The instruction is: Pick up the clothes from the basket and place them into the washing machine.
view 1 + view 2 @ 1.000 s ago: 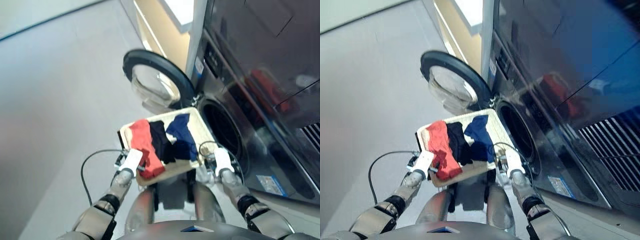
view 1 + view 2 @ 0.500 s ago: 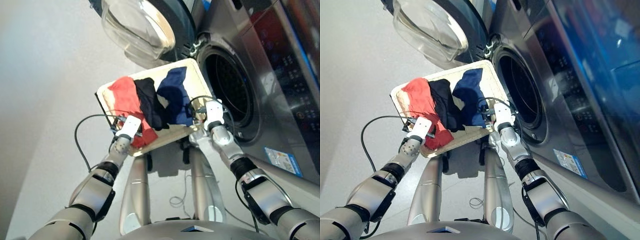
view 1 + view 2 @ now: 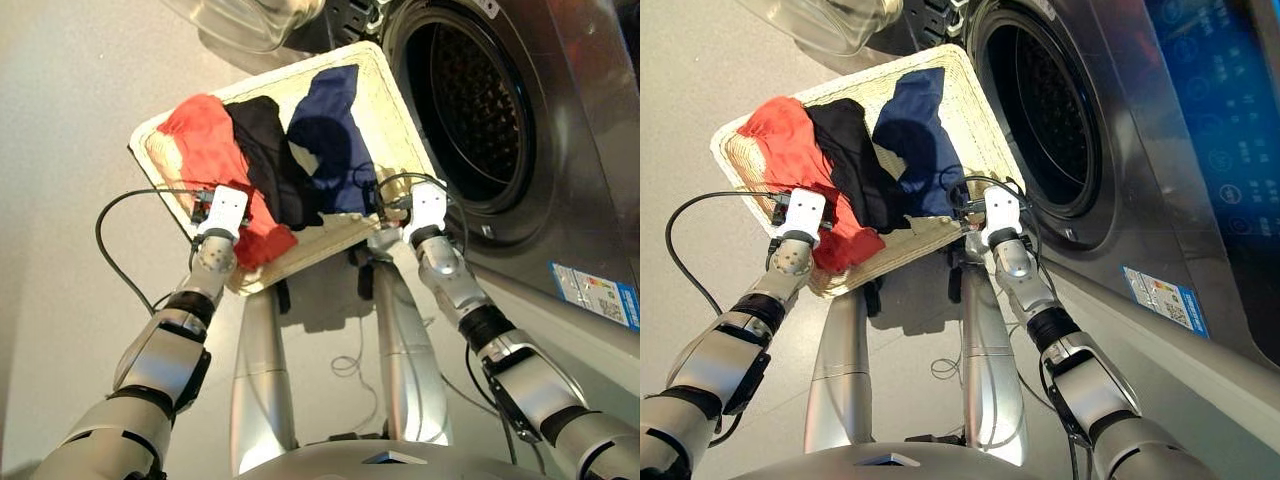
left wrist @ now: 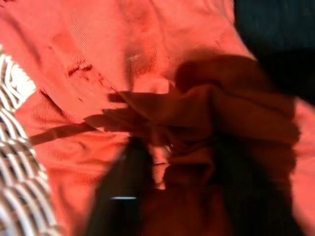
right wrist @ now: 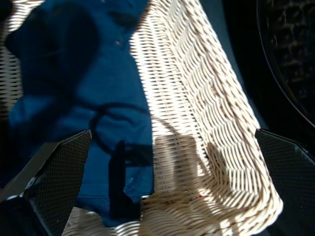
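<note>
Clothes: you have three limp cloth garments lying side by side in the tray: the red-orange garment at 9 o'clock, the black garment in the middle, the navy blue garment at 3 o'clock.
Basket: your shallow cream-white woven wicker basket sits just in front of the porthole, its far corner near the opening.
Washing machine: your dark grey glossy front-loading washing machine stands at 2 o'clock from the tray, drum dark, the clear bulging glass door swung out at 12 o'clock.
Left gripper: you see it down on the near end of the red-orange garment; the wrist view shows red cloth bunched between two dark fingers, so you cannot tell how wide it stands.
Right gripper: its fingers are spread wide with nothing between them, over the tray's near 3 o'clock corner, beside the navy garment's edge.
Cable: a black cable loops out from your left wrist.
</note>
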